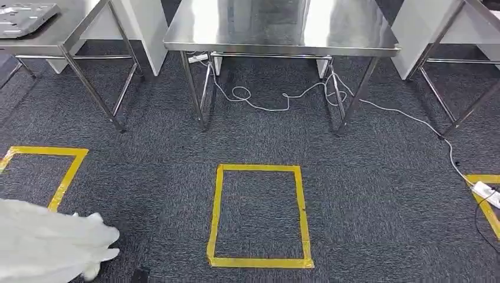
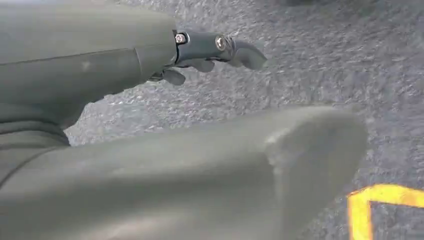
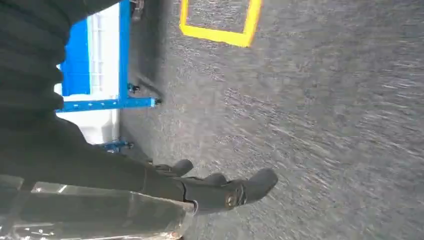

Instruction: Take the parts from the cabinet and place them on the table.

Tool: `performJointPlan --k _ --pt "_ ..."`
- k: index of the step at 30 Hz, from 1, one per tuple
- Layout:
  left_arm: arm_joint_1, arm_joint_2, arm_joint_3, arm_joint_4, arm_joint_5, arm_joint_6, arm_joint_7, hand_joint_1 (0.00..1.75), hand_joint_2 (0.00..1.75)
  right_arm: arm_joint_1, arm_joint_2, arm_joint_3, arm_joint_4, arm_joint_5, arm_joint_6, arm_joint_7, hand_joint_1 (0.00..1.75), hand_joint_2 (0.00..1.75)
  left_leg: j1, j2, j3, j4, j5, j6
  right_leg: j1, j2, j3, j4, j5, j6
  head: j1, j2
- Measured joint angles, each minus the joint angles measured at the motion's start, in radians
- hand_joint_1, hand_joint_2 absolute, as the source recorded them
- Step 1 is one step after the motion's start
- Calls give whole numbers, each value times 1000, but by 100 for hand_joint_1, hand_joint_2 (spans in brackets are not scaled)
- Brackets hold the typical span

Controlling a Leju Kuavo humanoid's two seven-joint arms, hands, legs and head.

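Steel table point(image 1: 277, 26): far centre, top bare; judged the drop-off.
Yellow square point(image 1: 259, 215): taped on carpet before the table, likely a standing mark.
Left hand point(image 2: 210, 50): hangs over carpet, fingers loosely apart, holding nothing.
Right hand point(image 3: 220, 187): fingers open over the carpet, holding nothing.
White cable point(image 1: 283, 100): looped under the table.
Blue-framed cabinet point(image 3: 100, 75): beside the right arm.

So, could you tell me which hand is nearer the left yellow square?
Left. The left hand hangs right beside the square; the right hand is on the robot's other side, near a blue frame.
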Motion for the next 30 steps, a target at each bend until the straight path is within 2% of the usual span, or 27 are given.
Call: performJointPlan --k 1,2,3,4,5,6,7,8,9,11,12,13,14,15,16,17,18,19,21,22,23,24,25,27,28,29,30 --pt "-1 0 0 0 -2 0 0 0 0 2 2 0 0 1 5 0 0 175 5 -1 -13 73 -65 -8 1 0 -14 1 12 -1 0 0" --pt "-2 -1 0 0 -3 0 1 0 0 2 3 0 0 2 8 0 0 175 9 -1 -26 153 -109 -14 3 0 -29 3 24 0 0 0" --pt "-3 -2 0 0 -3 0 1 0 0 2 3 0 0 2 13 -1 0 175 12 -1 -32 225 -122 -20 3 0 -39 10 36 2 1 0" --pt "-4 -2 -1 0 -4 0 1 0 0 2 4 0 0 3 15 -1 0 175 16 -1 -21 254 -97 -23 3 0 -60 20 44 6 -1 0" --pt "-5 -2 -1 0 -4 0 1 0 0 3 5 0 0 3 15 -1 0 175 19 -1 7 241 -57 -25 3 1 -80 31 51 10 -1 0" --pt "-5 -2 -1 0 -4 0 2 0 0 5 6 0 0 4 15 -1 0 175 22 -1 57 188 -22 -24 1 2 -98 44 55 16 0 0" --pt "-6 -2 -1 0 -4 -3 0 0 0 5 6 0 0 5 16 -1 0 175 23 -2 124 104 -13 -21 1 4 -113 56 57 20 -1 0" --pt "-7 -2 -2 0 -5 -13 -7 0 0 5 7 0 0 7 16 -1 0 175 23 -6 186 6 -53 -16 0 3 -122 65 61 25 0 0" --pt "-7 1 -2 -1 -5 -23 -15 0 0 4 8 0 0 10 16 -1 0 175 18 -9 227 -55 -76 -12 7 3 -129 71 66 33 0 0" --pt "-5 6 -2 -1 -5 -33 -27 0 0 3 10 0 0 15 16 -1 0 175 10 -10 215 -56 -71 0 2 2 -131 64 81 49 0 0" --pt "-5 9 -2 -1 -4 -36 -29 0 0 3 13 0 0 17 16 -1 0 175 5 -9 209 -55 -63 10 1 2 -133 61 92 58 0 0" --pt "-4 10 -2 -1 -4 -36 -30 0 0 6 13 0 2 17 16 -1 0 175 13 -5 196 -75 -40 25 9 2 -139 62 95 64 1 0" --pt "-6 9 -2 -1 -4 -36 -32 0 0 7 11 0 2 17 16 0 0 175 13 0 187 -81 -26 34 5 4 -157 85 63 57 0 0" --pt "-6 10 -2 -1 -4 -36 -32 0 0 5 13 0 2 17 17 1 0 175 13 0 171 -82 -12 44 6 5 -177 134 8 43 4 0" --pt "-5 11 -2 -1 -4 -36 -32 0 0 6 14 0 3 17 17 2 0 175 11 0 155 -82 -1 43 5 5 -203 202 -50 34 5 0" --pt "-5 11 -2 -1 -5 -36 -32 0 0 6 14 0 3 17 18 2 0 175 9 0 138 -81 13 44 3 5 -226 285 -98 31 5 0" --pt "-5 11 -3 -1 -6 -36 -32 0 0 6 13 0 3 17 19 2 0 175 9 2 118 -80 27 43 2 5 -241 361 -119 40 6 0" --pt "-5 10 -3 -1 -8 -36 -32 0 0 6 12 0 3 17 21 2 0 175 9 4 102 -80 40 40 1 5 -237 397 -107 53 7 0" --pt "-5 10 -4 -1 -13 -36 -30 0 0 5 11 0 3 17 25 3 0 175 9 6 78 -79 63 34 1 5 -175 348 -39 80 9 0" --pt "-5 9 -5 -1 -13 -35 -30 0 0 5 10 0 3 17 25 4 0 175 9 5 64 -78 75 29 -1 5 -115 271 -12 86 8 0" --pt "-5 9 -5 -1 -15 -34 -27 0 0 4 11 0 2 17 26 5 0 175 7 5 56 -75 85 22 -3 5 -41 167 -19 79 8 0" --pt "-5 9 -6 -1 -16 -32 -25 0 0 3 11 0 2 17 26 5 0 175 0 4 47 -69 90 15 6 5 56 51 -41 68 11 0" --pt "-5 9 -7 -1 -18 -32 -24 0 0 2 11 0 2 18 27 5 0 175 -3 6 44 -63 99 10 9 7 55 -1 -65 58 7 0" --pt "-6 10 -8 -1 -19 -30 -24 0 0 5 15 0 2 18 30 5 0 175 1 6 43 -66 113 3 7 7 43 16 -61 53 5 0" --pt "-4 11 -8 -1 -21 -30 -24 0 0 8 15 0 2 18 31 5 0 175 6 7 41 -64 119 -4 -6 6 38 16 -54 42 2 0" --pt "-3 13 -8 -1 -21 -30 -24 0 0 8 16 0 3 17 32 6 0 175 11 2 33 -53 102 -10 -11 3 37 16 -47 32 3 0" --pt "-1 13 -8 -1 -22 -30 -23 0 0 9 17 0 3 17 32 7 0 175 14 1 20 -8 36 -13 -9 1 28 17 -37 14 1 0"
